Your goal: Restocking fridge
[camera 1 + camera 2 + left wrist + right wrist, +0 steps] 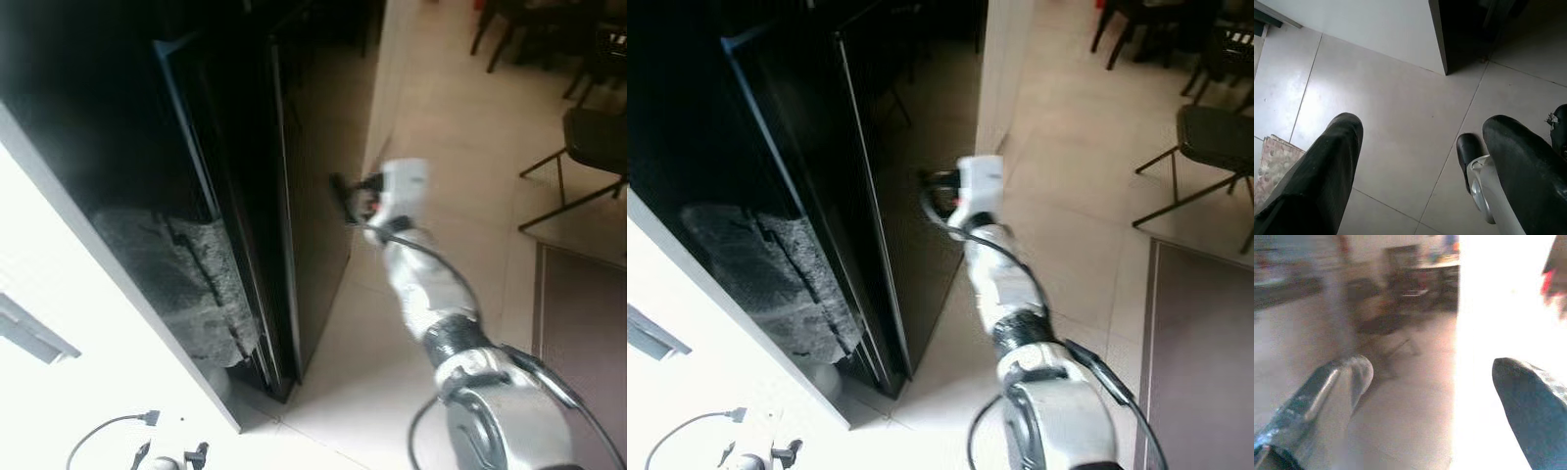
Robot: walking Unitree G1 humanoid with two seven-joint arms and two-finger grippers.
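Fridge point(313, 225), tall, dark and glossy, stands at the robot's left front, its door's free edge facing the pale tiled floor point(441, 147). The right arm point(431, 294) reaches forward and slightly leftward from the shoulder, its silver forearm raised and a black cable looping along it. At its end the right claw point(933, 196) sits close against the dark door face near that free edge; whether it touches the panel cannot be told through the blur. In the right wrist view its two black fingers point(1327, 387) stand wide apart with nothing between them, a bright white surface on one side and a blurred room with furniture beyond.

Left claw point(1420, 161) hangs low over the floor tiles, its fingers spread wide and empty, with one of the robot's black-tipped feet point(1469, 156) beside them and a dark cabinet corner farther off.

Left of the fridge stands a bright white upright panel, with the cable and plug point(118, 426) of the robot's left arm near it. To the right, open floor stretches past a white pillar point(392, 88) toward dark chairs point(588, 147) and a brown mat point(583, 333), well apart from the arm.
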